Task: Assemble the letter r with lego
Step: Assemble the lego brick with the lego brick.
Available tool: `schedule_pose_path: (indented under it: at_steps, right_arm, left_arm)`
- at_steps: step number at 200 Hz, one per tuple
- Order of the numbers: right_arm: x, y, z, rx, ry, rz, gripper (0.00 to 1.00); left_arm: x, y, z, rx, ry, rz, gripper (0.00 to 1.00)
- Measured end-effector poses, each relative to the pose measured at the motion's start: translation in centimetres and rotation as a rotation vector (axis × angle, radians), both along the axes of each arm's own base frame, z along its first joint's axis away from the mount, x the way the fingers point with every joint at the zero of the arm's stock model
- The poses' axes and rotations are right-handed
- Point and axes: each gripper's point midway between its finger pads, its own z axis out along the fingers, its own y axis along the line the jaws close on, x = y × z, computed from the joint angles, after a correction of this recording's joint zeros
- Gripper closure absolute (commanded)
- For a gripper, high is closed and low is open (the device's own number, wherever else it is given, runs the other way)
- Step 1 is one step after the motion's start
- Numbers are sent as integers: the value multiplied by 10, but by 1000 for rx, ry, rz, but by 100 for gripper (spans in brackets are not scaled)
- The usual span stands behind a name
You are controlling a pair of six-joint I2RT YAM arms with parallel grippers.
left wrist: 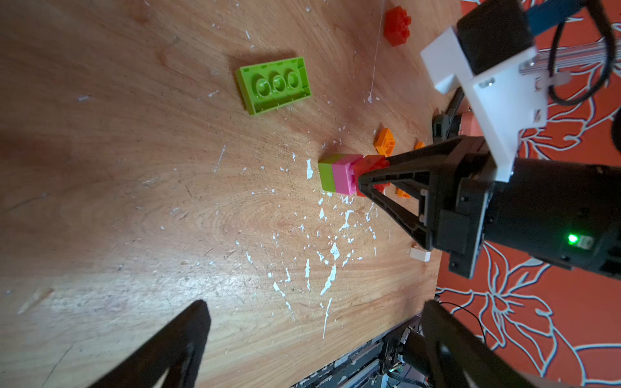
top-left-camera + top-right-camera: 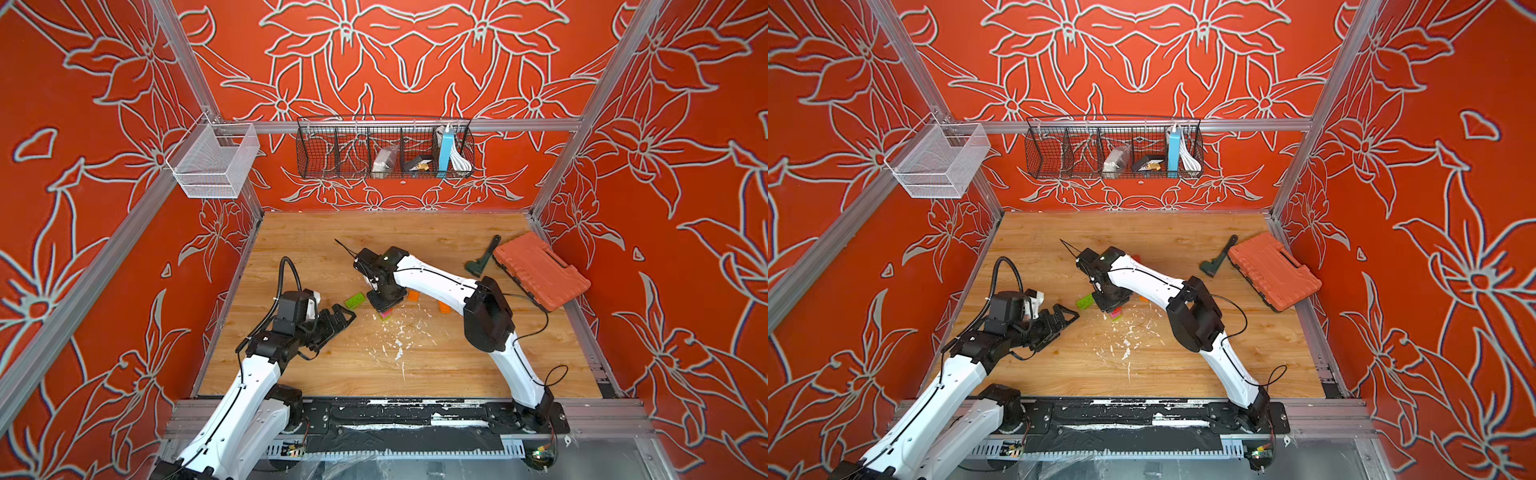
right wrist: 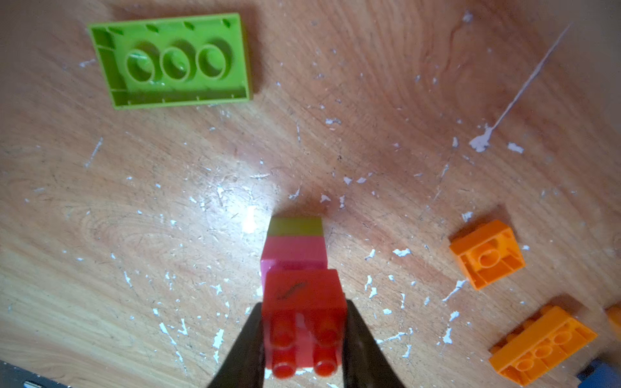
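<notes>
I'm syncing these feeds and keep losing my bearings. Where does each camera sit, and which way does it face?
Both top views: high behind the robot, facing down and forward over the table; left arm with open left gripper, right arm with right gripper on the brick stack.
Left wrist: on the left arm, looking across the table at the stack; its own spread fingers show.
Right wrist: on the right arm, looking down past its fingers, shut on the red brick.
Shared: both wrist views show the upturned lime brick.
</notes>
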Motion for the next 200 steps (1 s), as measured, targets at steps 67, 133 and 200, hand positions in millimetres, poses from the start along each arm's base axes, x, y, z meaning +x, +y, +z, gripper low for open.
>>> schedule_pose_path:
  at_steps: [67, 133, 200]
  right_arm:
    - [-5, 7, -3, -18, -17, 58, 100]
    - [-5, 7, -4, -36, -8, 62, 100]
    - [-9, 2, -12, -35, -6, 51, 100]
  left_arm:
    - [-2, -2, -2, -8, 6, -9, 2]
    - [-3, -2, -6, -7, 12, -12, 2]
    - [-3, -2, -4, -9, 2, -12, 2]
